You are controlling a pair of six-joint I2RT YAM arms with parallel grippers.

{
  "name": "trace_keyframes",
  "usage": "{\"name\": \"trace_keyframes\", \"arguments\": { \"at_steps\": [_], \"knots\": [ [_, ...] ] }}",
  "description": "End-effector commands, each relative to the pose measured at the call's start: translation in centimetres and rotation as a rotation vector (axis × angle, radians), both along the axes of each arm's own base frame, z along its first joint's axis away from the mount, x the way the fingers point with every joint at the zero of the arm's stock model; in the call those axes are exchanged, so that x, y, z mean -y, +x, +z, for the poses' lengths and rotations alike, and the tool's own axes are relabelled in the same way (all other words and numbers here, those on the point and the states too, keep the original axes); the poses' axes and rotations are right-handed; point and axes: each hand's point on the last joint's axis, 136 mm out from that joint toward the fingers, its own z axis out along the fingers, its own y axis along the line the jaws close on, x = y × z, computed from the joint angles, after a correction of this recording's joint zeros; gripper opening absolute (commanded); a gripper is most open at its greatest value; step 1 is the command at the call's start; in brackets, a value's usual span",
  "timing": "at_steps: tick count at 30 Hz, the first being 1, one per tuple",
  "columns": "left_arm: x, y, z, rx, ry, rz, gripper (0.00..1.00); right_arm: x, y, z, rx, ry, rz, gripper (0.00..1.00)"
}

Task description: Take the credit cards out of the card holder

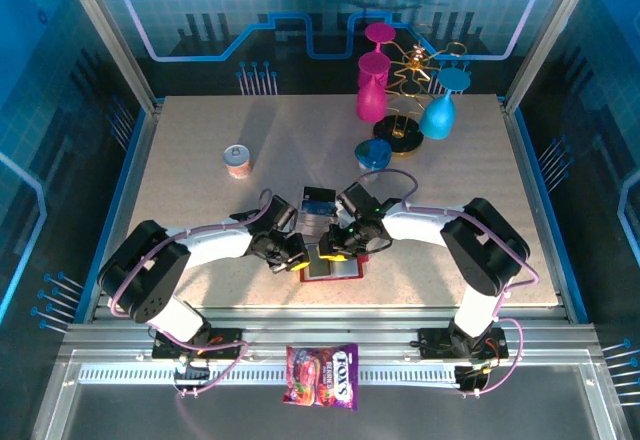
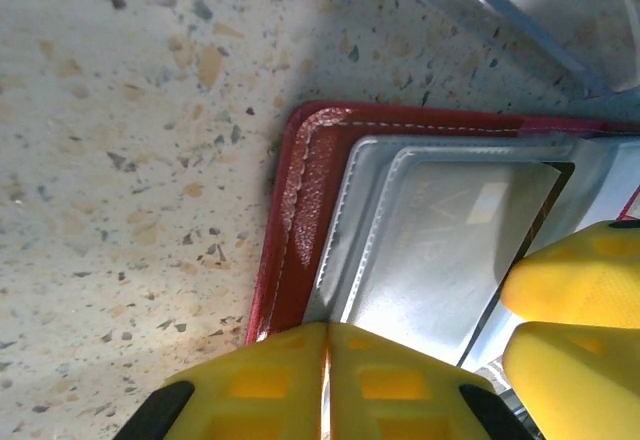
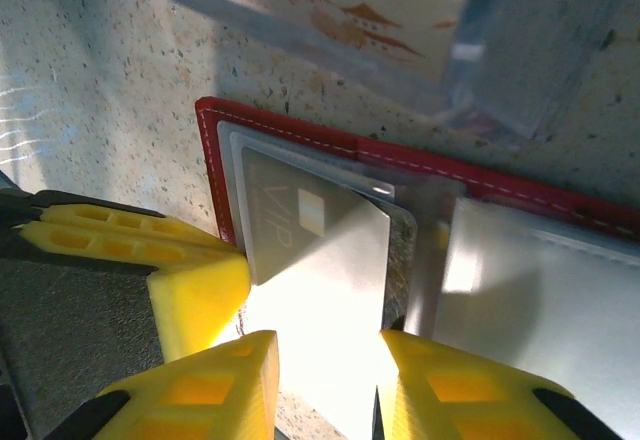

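The left gripper (image 2: 326,345) has its yellow fingers pressed together, the tips set at the near left edge of the card holder (image 2: 300,190). Whether they nip the red rim or merely rest on it cannot be told. The right gripper (image 3: 328,352) has its fingers a little apart, with the near end of a pale card (image 3: 322,270) in the gap between them; whether they clamp it cannot be told. Nearest of all, a candy bag (image 1: 322,375) lies on the metal rail (image 1: 150,372), about mid-width. Beyond it, close to the near edge of the table (image 1: 200,200), the dark red card holder lies open with its clear pockets up. The left gripper is at its left side and the right gripper over its middle. The pale card, marked VIP, lies in the left pocket under the clear film; glare hides how far out it is. Just beyond the holder sits a clear acrylic tray (image 1: 305,222) with a dark blue card (image 1: 320,203) in it, and the right wrist view shows a pinkish card (image 3: 370,0) there too. Farther off to the left stands a small can (image 1: 238,160). Far right of centre come a blue round dish (image 1: 373,153), then a pink glass (image 1: 372,85) and a blue glass (image 1: 437,115), both bowl-down at a gold wire rack (image 1: 412,65).
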Motion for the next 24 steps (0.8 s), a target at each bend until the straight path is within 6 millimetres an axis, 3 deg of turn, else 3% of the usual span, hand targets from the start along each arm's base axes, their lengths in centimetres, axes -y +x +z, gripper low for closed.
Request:
{"name": "trace_keyframes", "arguments": {
  "at_steps": [1, 10, 24],
  "knots": [
    [-0.8, -0.5, -1.0, -0.02, 0.036, -0.011, 0.1, -0.8, -0.4, -0.1, -0.012, 0.009, 0.021, 0.33],
    [-0.8, -0.5, -0.9, -0.019, 0.038, -0.011, 0.1, 0.2, -0.5, -0.8, 0.0, -0.059, 0.029, 0.33],
    [-0.7, -0.4, -0.9, -0.018, 0.037, -0.013, 0.1, 0.6, -0.2, -0.2, 0.025, -0.089, 0.038, 0.33]
  ]
}}
